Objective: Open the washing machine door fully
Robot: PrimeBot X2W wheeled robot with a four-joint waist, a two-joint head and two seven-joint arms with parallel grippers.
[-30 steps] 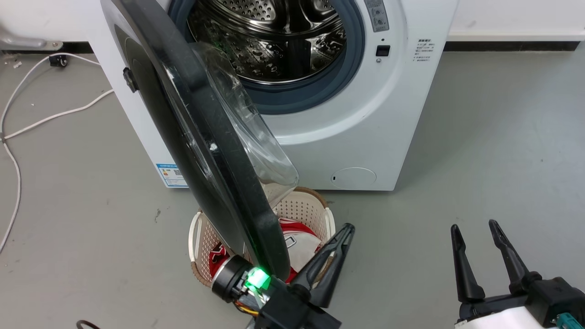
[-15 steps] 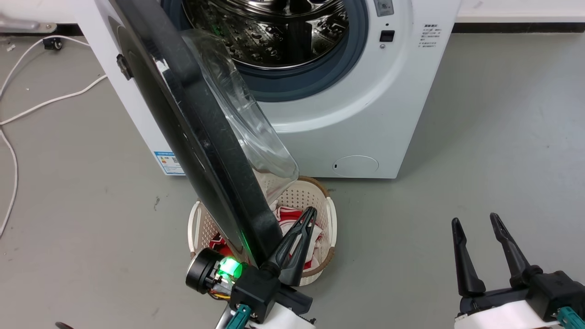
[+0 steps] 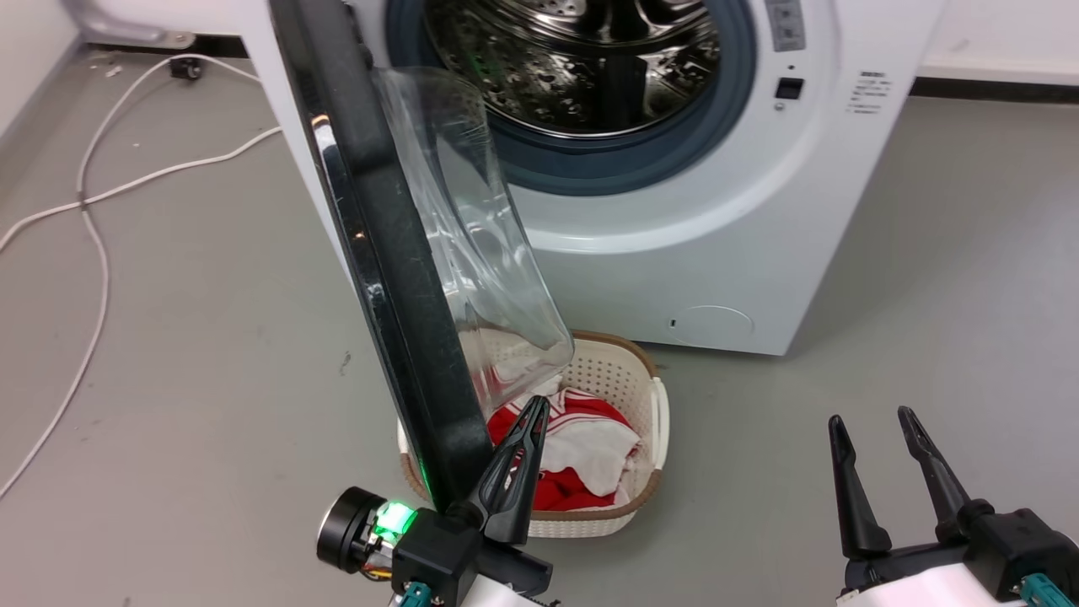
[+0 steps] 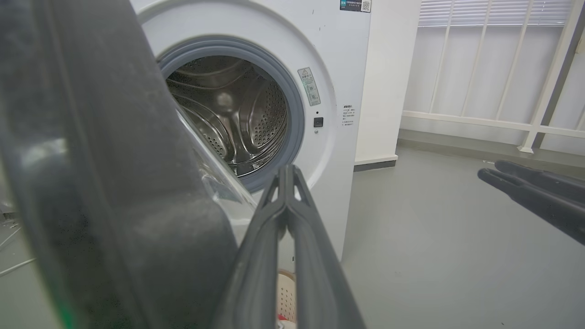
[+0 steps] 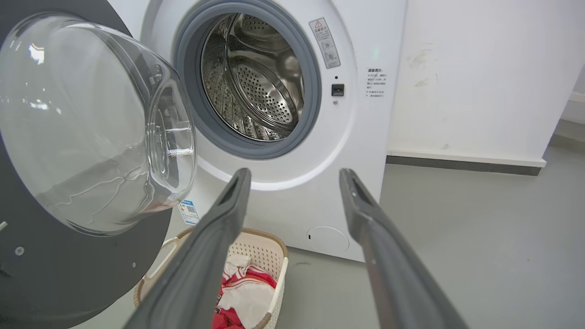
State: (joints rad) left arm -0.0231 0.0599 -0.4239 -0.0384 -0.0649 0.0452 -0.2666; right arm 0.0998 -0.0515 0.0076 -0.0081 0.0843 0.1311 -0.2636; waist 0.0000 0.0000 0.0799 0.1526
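Closed left gripper [image 3: 534, 406] fingers lie just beside the washing machine door [image 3: 396, 278].

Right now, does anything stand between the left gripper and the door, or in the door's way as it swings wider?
Nothing visible. The left gripper is beside the door; the basket sits below, on its inner side.

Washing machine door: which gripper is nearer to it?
Left. The left gripper, fingers together, sits beside the lower rim of the washing machine door; contact is unclear. The right gripper stands open over the floor farther right, apart from it.
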